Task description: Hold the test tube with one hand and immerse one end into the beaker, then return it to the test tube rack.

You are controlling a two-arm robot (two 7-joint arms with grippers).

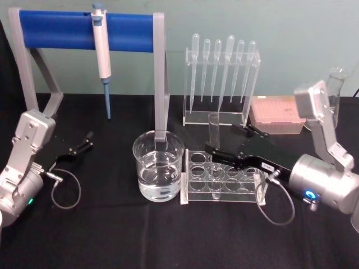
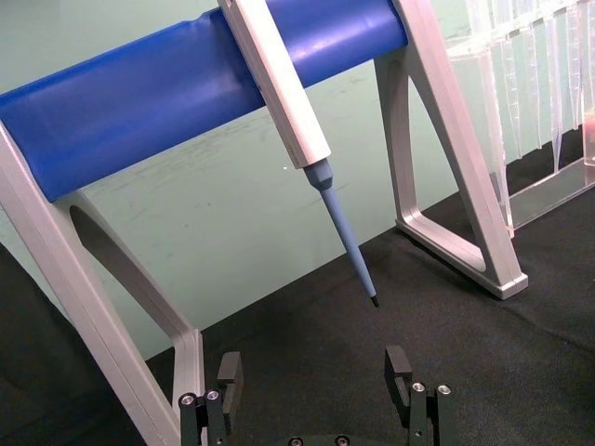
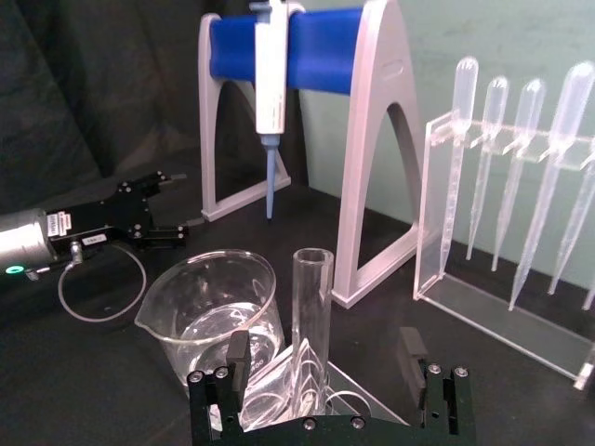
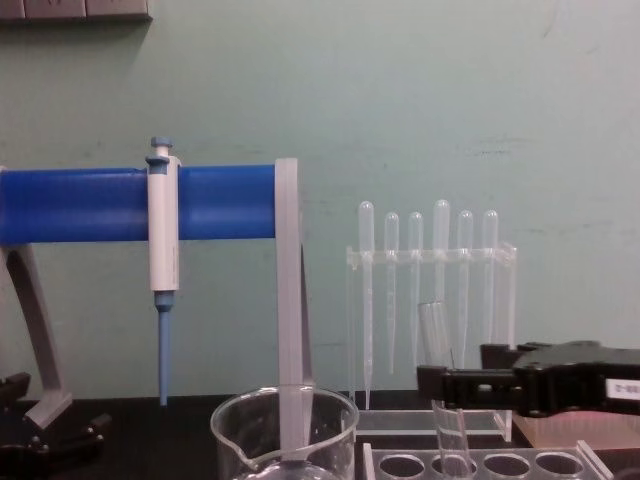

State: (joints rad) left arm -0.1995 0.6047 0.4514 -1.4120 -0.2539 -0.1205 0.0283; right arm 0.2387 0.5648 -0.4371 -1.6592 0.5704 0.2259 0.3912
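The test tube stands upright in a clear rack with round holes, just right of the beaker, which is partly filled with water. My right gripper reaches in from the right at the tube's mid height. In the right wrist view its fingers stand wide apart on either side of the test tube, so it is open and not gripping, with the beaker just beyond. My left gripper rests low at the left, open, with nothing between its fingertips.
A grey stand with a blue bar holds a white-and-blue pipette behind the beaker. A clear rack of bulb pipettes stands at the back, with a pink tip box and a glass flask to its right.
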